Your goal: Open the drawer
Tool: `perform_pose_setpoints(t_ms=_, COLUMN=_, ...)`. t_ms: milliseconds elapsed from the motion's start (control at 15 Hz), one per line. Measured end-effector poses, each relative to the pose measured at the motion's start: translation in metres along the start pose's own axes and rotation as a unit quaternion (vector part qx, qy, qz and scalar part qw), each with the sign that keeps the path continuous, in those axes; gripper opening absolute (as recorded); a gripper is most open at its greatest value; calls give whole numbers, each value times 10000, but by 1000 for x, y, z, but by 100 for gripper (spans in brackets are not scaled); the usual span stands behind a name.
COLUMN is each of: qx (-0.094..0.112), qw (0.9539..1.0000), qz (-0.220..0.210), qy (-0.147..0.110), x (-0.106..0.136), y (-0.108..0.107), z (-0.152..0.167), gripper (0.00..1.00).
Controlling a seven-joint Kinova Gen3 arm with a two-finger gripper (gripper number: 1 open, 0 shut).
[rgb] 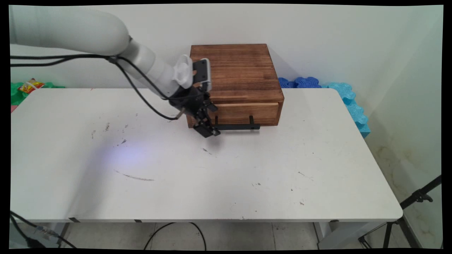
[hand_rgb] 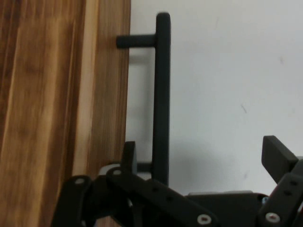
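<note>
A dark brown wooden box (rgb: 233, 68) stands at the back of the white table (rgb: 226, 176), its lighter drawer front (rgb: 247, 113) facing the near side. A black bar handle (rgb: 236, 126) runs along the drawer's lower edge on two short posts. My gripper (rgb: 211, 132) hangs low at the handle's left end, just above the tabletop. In the hand view the gripper (hand_rgb: 203, 151) is open: the handle (hand_rgb: 162, 94) passes between the two fingers, close to the one by the drawer front (hand_rgb: 102, 85). The other finger (hand_rgb: 277, 156) stands well clear over bare table.
Dark blue foam pieces (rgb: 303, 82) and cyan ones (rgb: 354, 106) lie behind the table's far right corner. A green thing with a snack packet (rgb: 31, 85) sits past the far left corner. A black tripod leg (rgb: 418, 197) stands off the table's right side.
</note>
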Motion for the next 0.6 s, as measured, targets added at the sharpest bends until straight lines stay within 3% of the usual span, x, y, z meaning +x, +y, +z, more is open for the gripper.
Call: perform_pose_setpoints(t_ms=600, qx=187, qw=9998, qz=-63, qy=-50, x=20, y=4, z=46, gripper=100)
